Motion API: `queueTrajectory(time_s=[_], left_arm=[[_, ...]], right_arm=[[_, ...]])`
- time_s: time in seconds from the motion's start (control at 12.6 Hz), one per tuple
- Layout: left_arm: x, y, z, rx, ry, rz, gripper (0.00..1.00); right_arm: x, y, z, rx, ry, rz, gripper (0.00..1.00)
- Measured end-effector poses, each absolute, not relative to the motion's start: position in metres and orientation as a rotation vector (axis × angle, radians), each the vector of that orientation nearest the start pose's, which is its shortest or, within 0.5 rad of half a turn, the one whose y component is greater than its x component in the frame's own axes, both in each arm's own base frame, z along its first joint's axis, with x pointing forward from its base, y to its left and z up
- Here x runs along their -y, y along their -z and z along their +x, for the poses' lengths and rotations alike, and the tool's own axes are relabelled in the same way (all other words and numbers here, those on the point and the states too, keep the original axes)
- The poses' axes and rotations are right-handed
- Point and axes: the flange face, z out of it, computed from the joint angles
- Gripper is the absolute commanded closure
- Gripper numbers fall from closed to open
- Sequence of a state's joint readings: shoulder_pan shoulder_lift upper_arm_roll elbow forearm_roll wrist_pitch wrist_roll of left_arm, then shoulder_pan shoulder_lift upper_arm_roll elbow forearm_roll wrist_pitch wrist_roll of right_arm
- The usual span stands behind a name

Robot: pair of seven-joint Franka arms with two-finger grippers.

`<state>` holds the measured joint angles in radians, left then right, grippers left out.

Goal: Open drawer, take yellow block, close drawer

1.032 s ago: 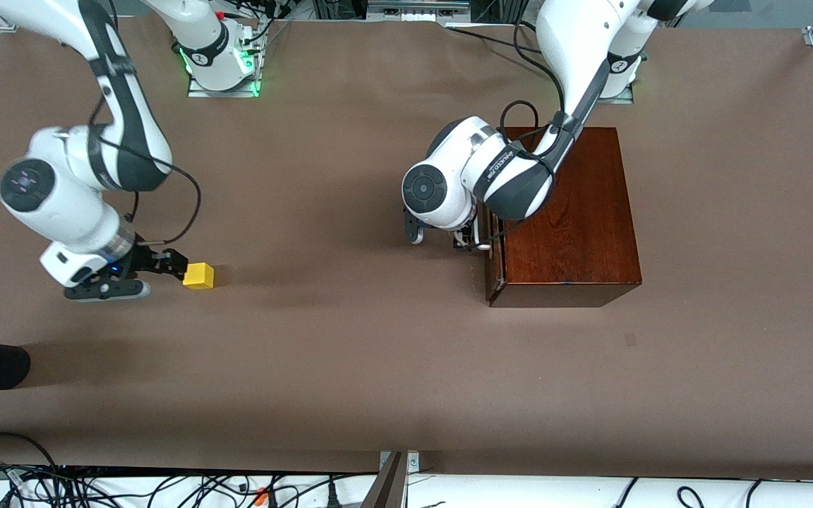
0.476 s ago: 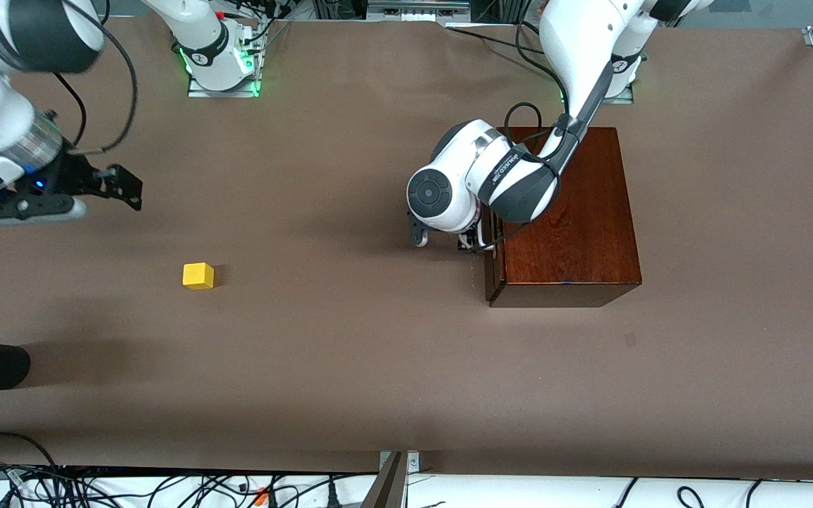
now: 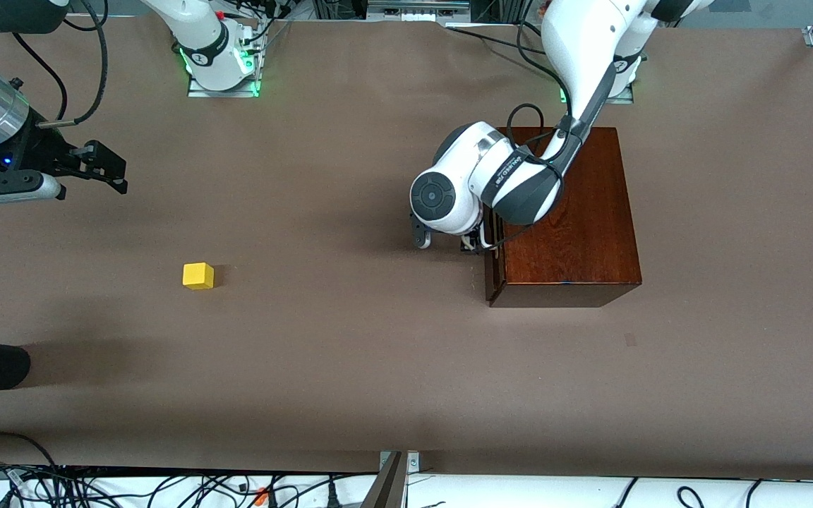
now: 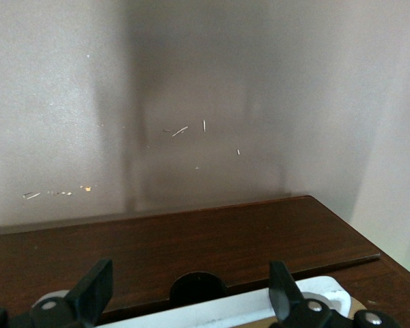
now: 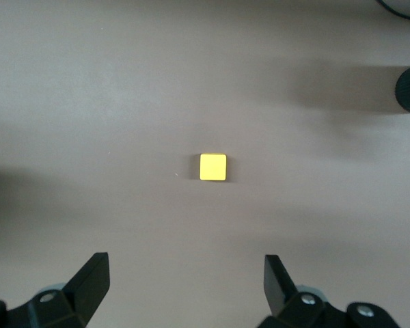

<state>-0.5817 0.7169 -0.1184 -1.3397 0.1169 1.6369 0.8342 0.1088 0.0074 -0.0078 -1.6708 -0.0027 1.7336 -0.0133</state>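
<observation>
Block [image 3: 198, 276] sits alone on counter [image 3: 350, 353], toward right arm's end, touching nothing. Right end effector [image 3: 106, 168] up in air over bare counter, well apart from block, fingers spread wide, holding nothing. Right wrist view: block [image 5: 212, 167] on counter between 2 spread fingers [image 5: 89, 280].

Box [image 3: 569, 219] toward left arm's end. Drawer [image 3: 492, 257] pushed in. Left end effector [image 3: 442, 241] low, right in front of drawer. Left wrist view: fingers [image 4: 96, 290] apart, white handle [image 4: 260, 304] between them, no squeeze seen.
</observation>
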Motion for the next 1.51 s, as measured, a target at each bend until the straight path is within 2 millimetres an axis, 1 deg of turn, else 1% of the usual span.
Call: queueTrajectory(time_s=[0.16, 0.24, 0.32, 0.48, 0.56, 0.63, 0.79, 0.87, 1.03, 1.11, 1.35, 1.43, 1.51], left_arm=[[0.422, -0.283, 0.542, -2.156, -0.632, -2.191, 0.0], [0.424, -0.292, 0.543, -2.152, -0.604, -2.199, 0.0], [0.427, -0.305, 0.543, -2.121, -0.57, -2.242, 0.0], [0.43, -0.342, 0.543, -2.022, -0.49, -2.401, 0.0], [0.425, -0.364, 0.546, -1.937, -0.447, -2.489, 0.0], [0.412, -0.387, 0.552, -1.806, -0.416, -2.585, 0.0], [0.371, -0.433, 0.566, -1.531, -0.393, -2.757, 0.0], [0.351, -0.458, 0.569, -1.415, -0.382, -2.814, 0.0], [0.313, -0.501, 0.567, -1.264, -0.394, -2.873, 0.0], [0.291, -0.52, 0.57, -1.201, -0.385, -2.898, 0.0], [0.215, -0.568, 0.584, -0.999, -0.26, -2.995, 0.0], [0.179, -0.581, 0.59, -0.887, -0.149, -3.053, 0.0], [0.153, -0.585, 0.591, -0.776, -0.082, -3.095, 0.0]], right_arm=[[-0.057, -0.591, 0.568, 0.18, 0.101, -3.135, 0.0], [-0.057, -0.593, 0.568, 0.179, 0.107, -3.135, 0.0], [-0.057, -0.595, 0.568, 0.178, 0.112, -3.134, 0.0], [-0.055, -0.598, 0.569, 0.173, 0.121, -3.134, 0.0], [-0.055, -0.597, 0.569, 0.174, 0.117, -3.134, 0.0], [-0.056, -0.596, 0.568, 0.176, 0.101, -3.135, 0.0], [-0.057, -0.594, 0.566, 0.178, 0.071, -3.137, 0.0], [-0.056, -0.594, 0.566, 0.178, 0.068, -3.137, 0.0], [-0.056, -0.594, 0.566, 0.178, 0.064, -3.137, 0.0], [-0.056, -0.594, 0.566, 0.178, 0.063, -3.137, 0.0], [-0.056, -0.594, 0.566, 0.177, 0.06, -3.137, 0.0], [-0.056, -0.594, 0.566, 0.177, 0.059, -3.137, 0.0], [-0.056, -0.594, 0.566, 0.177, 0.058, -3.137, 0.0]])
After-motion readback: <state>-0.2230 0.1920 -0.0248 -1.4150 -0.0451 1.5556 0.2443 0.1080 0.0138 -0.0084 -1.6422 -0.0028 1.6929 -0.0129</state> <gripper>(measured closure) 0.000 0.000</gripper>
